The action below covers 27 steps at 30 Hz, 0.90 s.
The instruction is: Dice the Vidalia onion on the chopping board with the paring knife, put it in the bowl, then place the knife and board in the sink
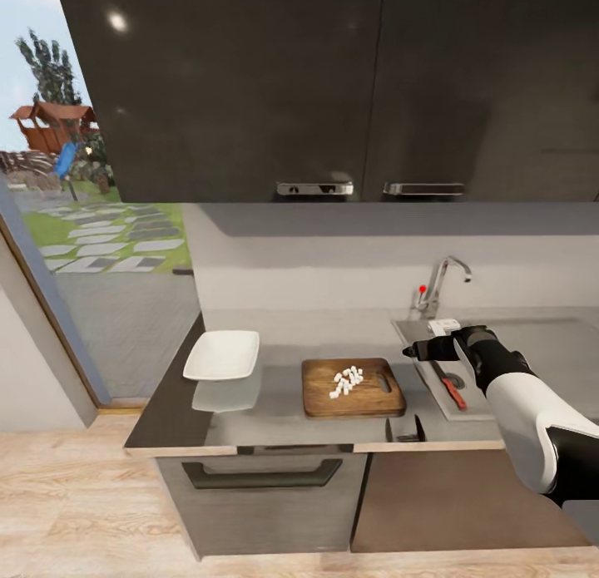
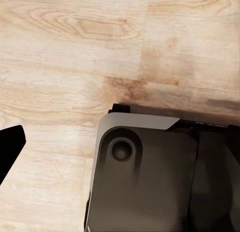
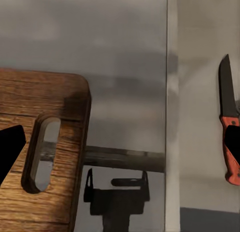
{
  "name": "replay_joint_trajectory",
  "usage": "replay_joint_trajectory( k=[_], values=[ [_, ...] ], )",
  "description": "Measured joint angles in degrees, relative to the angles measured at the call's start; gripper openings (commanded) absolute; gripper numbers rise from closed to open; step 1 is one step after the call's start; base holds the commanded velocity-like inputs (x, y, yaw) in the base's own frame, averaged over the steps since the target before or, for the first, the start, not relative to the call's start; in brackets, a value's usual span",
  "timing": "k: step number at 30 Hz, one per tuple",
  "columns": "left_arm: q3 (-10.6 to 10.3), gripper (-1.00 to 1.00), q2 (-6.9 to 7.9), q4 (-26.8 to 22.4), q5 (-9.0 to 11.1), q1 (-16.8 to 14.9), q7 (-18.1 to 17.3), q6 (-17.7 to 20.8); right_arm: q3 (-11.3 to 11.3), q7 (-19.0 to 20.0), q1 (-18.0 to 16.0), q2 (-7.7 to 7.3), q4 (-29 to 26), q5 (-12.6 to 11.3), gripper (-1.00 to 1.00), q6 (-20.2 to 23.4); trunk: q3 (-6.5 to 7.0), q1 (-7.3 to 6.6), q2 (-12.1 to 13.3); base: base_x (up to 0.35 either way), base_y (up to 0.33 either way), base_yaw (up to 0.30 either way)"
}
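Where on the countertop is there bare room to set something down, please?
The countertop is bare between the bowl and the chopping board, and behind the board up to the wall. The paring knife lies in the sink under the right hand.

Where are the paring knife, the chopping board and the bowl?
paring knife (image 3: 231, 142): right wrist view, top of the red handle.
chopping board (image 1: 366, 395): head view, bare wood beside the dice.
bowl (image 1: 221, 355): head view, inside of the white dish.

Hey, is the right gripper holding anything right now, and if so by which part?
Nothing is held. The right gripper hovers empty between the chopping board and the paring knife, which lies free in the sink's basin.
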Motion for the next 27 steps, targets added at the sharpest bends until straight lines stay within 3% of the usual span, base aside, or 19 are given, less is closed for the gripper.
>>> replay_joint_trajectory(
  k=[16, 27],
  values=[
    [-0.01, 1.00, 0.06, 0.00, 0.00, 0.00, 0.00, -0.01, 0.18, 0.02, 0.00, 1.12, 2.32, -0.10, 1.00, -0.02, -1.48, 0.03, 0.01, 0.024, 0.000, 0.000],
    [-0.04, 1.00, 0.06, 0.00, 0.00, 0.00, -0.01, -0.01, 0.10, 0.01, -0.01, 0.99, 2.81, -0.02, 1.00, -0.08, -2.50, 0.03, 0.00, 0.008, -0.013, 0.000]
  ],
)
